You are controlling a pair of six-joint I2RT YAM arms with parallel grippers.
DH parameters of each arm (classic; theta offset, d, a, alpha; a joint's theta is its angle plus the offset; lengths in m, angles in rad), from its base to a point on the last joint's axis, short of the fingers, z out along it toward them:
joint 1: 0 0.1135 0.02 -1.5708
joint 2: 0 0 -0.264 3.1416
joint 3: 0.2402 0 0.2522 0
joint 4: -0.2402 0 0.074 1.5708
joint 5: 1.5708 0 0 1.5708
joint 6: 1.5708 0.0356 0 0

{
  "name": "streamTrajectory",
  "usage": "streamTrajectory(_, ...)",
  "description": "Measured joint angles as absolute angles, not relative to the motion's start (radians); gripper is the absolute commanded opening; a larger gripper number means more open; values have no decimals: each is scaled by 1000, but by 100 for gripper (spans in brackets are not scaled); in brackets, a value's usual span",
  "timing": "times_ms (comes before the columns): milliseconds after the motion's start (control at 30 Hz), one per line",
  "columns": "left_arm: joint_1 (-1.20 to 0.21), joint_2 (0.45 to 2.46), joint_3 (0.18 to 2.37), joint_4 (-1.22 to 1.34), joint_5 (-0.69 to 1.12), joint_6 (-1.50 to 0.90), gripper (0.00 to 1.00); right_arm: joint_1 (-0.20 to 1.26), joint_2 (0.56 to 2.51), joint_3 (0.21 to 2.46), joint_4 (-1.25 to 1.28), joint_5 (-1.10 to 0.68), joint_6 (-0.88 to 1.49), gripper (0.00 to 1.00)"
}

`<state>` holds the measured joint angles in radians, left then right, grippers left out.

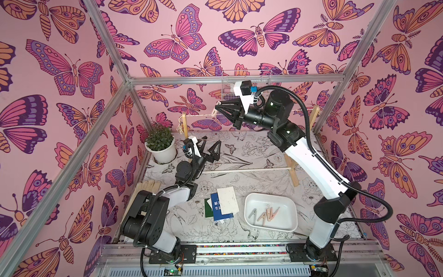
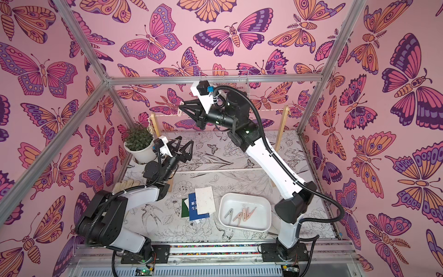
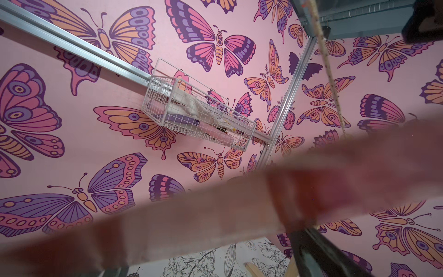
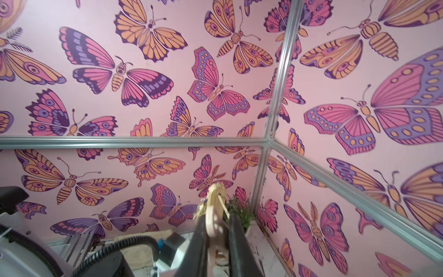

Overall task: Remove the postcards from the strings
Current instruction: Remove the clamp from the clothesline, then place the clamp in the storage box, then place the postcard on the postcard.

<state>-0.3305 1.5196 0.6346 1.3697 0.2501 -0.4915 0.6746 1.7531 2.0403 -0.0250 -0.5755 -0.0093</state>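
The wooden frame (image 1: 314, 115) stands at the back of the table and sets where everything else goes. The right arm reaches up to the frame's top line, and the right gripper (image 1: 216, 107) is clamped on 1 peg (image 4: 214, 208) already off the string (image 1: 199, 115), nearer the frame's left post. I judge that it has taken the peg off to free whatever it pinned. The left gripper (image 1: 212, 141) hangs low inside the frame, under that stretch of string, with its jaws spread wide and nothing clearly between them. It is probably placed to catch a card as it drops. A blurred pink and red band crosses close to the left wrist lens. It may be a card, but I cannot tell. The white tray (image 1: 286, 213) sits in front of the frame toward its right side and collects the loose pegs (image 1: 263, 214), which keeps them apart from the paper. The postcards (image 1: 227, 200) lie stacked flat in front of the frame's middle, with at least 3 showing: cream on top, then blue, then dark green. The string from the frame's left post to the gripper carries no card. The part behind the right arm is hidden.
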Motion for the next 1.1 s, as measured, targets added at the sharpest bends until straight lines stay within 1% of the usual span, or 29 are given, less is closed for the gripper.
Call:
streamTrajectory(200,-351,1467,605,1369,266,-492,99,674,1470,1655,-51,-402,-21,12)
streamTrajectory(367,-380,1371,555,1369,270,-500,99,674,1269,1443,-130,-283,4,12)
streamTrajectory(567,-411,1186,449,1342,270,-504,99,675,1067,1209,-255,-216,120,12)
streamTrajectory(667,-431,1032,396,1239,266,-494,99,683,999,1105,-356,-205,185,11)
streamTrajectory(833,-507,738,329,1002,245,-446,99,699,905,908,-492,-192,286,8)
streamTrajectory(1000,-563,519,258,752,210,-432,99,700,810,721,-533,-172,382,9)
streamTrajectory(1033,-572,487,246,702,200,-435,99,700,796,690,-535,-171,400,10)
streamTrajectory(1100,-582,438,231,600,185,-445,99,700,786,641,-537,-169,434,20)
